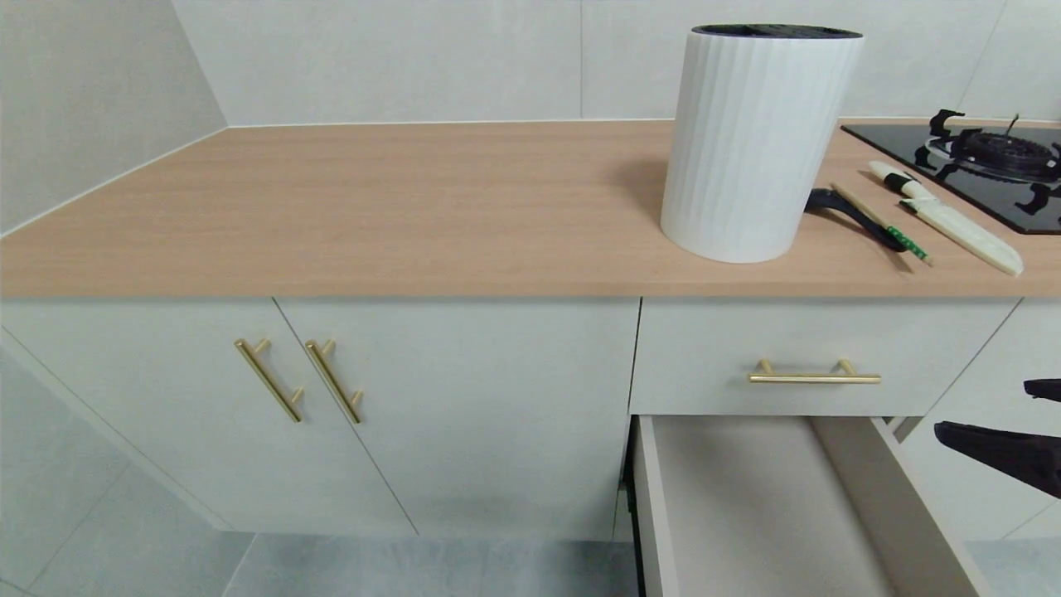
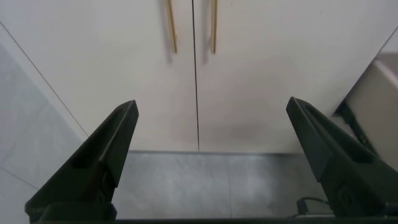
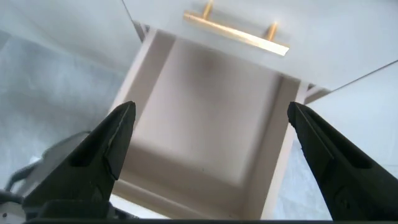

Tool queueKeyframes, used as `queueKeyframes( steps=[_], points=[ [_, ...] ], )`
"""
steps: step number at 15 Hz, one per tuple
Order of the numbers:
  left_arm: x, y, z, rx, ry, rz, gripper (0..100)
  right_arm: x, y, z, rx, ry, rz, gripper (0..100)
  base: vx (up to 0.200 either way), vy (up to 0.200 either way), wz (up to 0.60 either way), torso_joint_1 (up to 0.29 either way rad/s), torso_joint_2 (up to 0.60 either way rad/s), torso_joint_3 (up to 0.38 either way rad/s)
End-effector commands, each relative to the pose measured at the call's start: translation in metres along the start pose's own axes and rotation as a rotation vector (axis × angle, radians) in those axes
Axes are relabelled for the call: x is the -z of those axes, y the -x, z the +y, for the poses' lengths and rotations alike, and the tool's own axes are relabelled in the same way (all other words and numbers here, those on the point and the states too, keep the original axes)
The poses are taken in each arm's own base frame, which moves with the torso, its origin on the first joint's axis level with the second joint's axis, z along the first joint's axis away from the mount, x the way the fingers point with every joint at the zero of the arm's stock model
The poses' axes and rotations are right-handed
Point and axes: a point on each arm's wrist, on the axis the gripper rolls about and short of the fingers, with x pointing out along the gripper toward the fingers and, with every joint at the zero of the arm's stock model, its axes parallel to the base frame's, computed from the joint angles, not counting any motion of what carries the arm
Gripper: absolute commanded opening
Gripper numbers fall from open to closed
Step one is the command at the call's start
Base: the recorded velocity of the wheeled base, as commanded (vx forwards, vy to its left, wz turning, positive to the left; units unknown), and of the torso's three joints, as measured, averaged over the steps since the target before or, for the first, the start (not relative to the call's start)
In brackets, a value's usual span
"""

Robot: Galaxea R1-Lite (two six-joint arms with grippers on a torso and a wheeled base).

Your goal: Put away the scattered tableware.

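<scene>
On the wooden counter (image 1: pixel 373 207) stands a tall white ribbed holder (image 1: pixel 750 141) with a black slotted top. To its right lie a black-handled utensil (image 1: pixel 858 217), a chopstick with a green end (image 1: pixel 899 234) and a white knife (image 1: pixel 953 220). Below the counter's right part the lower drawer (image 1: pixel 746 497) is pulled out and holds nothing. My right gripper (image 1: pixel 982 408) hangs open at the right edge, just right of that drawer; its wrist view looks down between the open gripper (image 3: pixel 211 111) into the drawer (image 3: pixel 205 143). My left gripper (image 2: pixel 211 109) is open, low before the cabinet doors (image 2: pixel 249 81).
A black gas hob (image 1: pixel 986 157) sits at the counter's far right, close to the knife. The upper drawer (image 1: pixel 829 332) is closed, with a gold bar handle (image 1: pixel 814 377). Two cabinet doors with gold handles (image 1: pixel 298 381) are on the left. Grey floor tiles (image 2: pixel 199 180) lie below.
</scene>
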Motion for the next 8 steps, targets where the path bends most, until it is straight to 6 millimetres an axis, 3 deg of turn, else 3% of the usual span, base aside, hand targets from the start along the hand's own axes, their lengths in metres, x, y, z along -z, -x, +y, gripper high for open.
queueKeyframes(
  steps=[1, 3, 6, 8],
  points=[
    [0.000, 0.000, 0.000, 0.000, 0.000, 0.000, 100, 0.001, 0.000, 0.000, 0.001, -0.001, -0.004, 100, 0.000, 0.000, 0.00, 0.100, -0.24, -0.144],
    [0.000, 0.000, 0.000, 0.000, 0.000, 0.000, 100, -0.008, 0.001, -0.004, 0.024, -0.022, -0.075, 100, 0.000, 0.000, 0.00, 0.041, -0.10, -0.068],
    [0.000, 0.000, 0.000, 0.000, 0.000, 0.002, 100, -0.070, -0.010, -0.026, 0.141, -0.077, -0.206, 100, 0.000, 0.000, 0.00, 0.000, 0.00, 0.000],
    [0.000, 0.000, 0.000, 0.000, 0.000, 0.002, 100, -0.091, -0.014, -0.029, 0.149, -0.110, -0.170, 100, 0.000, 0.000, 0.00, 0.000, 0.00, 0.000]
  ],
)
